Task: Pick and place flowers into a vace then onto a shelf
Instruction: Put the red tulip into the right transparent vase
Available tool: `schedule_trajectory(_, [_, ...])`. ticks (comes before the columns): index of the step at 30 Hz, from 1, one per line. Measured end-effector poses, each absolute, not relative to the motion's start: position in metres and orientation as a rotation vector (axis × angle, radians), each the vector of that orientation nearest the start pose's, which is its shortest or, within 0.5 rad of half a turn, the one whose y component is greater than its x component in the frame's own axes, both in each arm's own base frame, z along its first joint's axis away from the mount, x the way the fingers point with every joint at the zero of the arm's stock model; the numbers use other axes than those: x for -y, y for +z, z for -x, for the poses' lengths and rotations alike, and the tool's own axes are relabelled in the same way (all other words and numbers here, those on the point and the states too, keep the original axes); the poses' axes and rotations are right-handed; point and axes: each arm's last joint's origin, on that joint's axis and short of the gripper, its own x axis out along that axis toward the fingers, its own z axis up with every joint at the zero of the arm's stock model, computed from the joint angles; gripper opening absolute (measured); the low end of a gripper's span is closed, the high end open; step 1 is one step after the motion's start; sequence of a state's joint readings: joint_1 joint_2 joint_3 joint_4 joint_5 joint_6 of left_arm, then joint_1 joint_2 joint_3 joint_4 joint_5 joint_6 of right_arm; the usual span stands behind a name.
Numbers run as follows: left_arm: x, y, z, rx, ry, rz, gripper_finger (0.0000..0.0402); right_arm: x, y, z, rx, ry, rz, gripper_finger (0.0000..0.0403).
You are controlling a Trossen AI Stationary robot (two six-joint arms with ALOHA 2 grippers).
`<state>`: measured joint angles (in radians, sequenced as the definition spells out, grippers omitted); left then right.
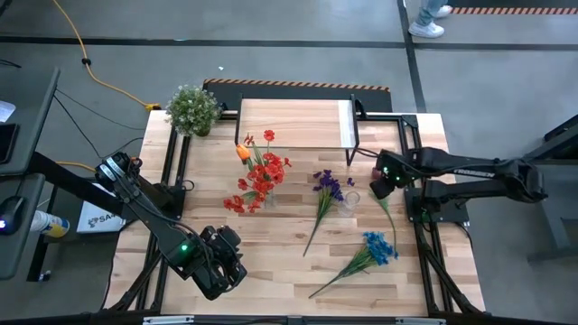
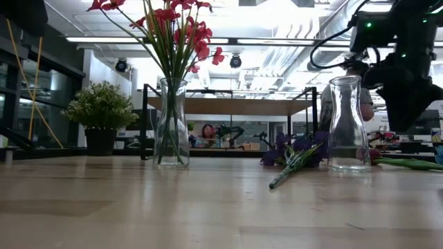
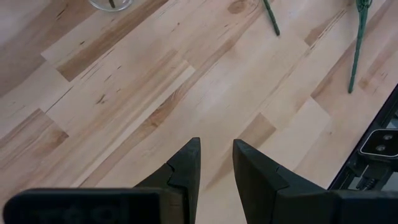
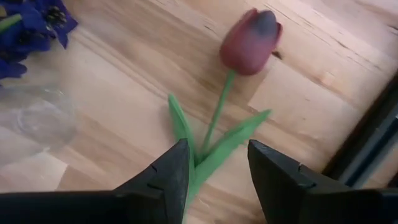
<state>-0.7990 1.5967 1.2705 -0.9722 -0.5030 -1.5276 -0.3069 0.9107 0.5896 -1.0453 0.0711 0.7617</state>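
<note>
A glass vase [image 1: 269, 200] holding red flowers [image 1: 260, 176] and an orange tulip [image 1: 244, 152] stands mid-table. An empty glass vase [image 1: 350, 200] stands to its right. Beside that one, a purple bunch [image 1: 327, 185] lies flat on the wood. A blue bunch [image 1: 375, 248] lies nearer the front. The dark red tulip [image 4: 250, 40] lies by the right edge. My right gripper [image 4: 217, 158] hovers open over it, pointing down, one finger on each side of the stem and leaves [image 4: 214, 124]. My left gripper [image 3: 216, 162] hangs open over bare wood at the front left.
The shelf [image 1: 298, 124] with its wood top stands at the table's far side. A bushy potted plant [image 1: 192, 108] sits at the far left corner. A black frame rail [image 4: 367, 143] runs close beside the dark red tulip. Vases and flowers are between the two arms.
</note>
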Motion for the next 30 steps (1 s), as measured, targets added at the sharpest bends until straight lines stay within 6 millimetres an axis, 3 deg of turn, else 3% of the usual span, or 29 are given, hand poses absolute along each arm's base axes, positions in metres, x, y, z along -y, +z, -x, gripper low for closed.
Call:
schedule_trajectory(7, [0.208,0.256,-0.221,-0.912,0.527,0.597,0.0129,0.045,0.191,-0.134,-1.184,-0.839,-0.777,0.0164])
schedule_trajectory(23, [0.207,0.255,-0.22,-0.945,0.528,0.586,0.0129,0.045,0.188,-0.134,-1.183,-0.872,-0.82,0.0169])
schedule_trajectory(30, [0.206,0.255,-0.219,-0.949,0.532,0.579,0.0129,0.037,0.157,-0.118,-1.225,-0.84,-0.903,0.0164])
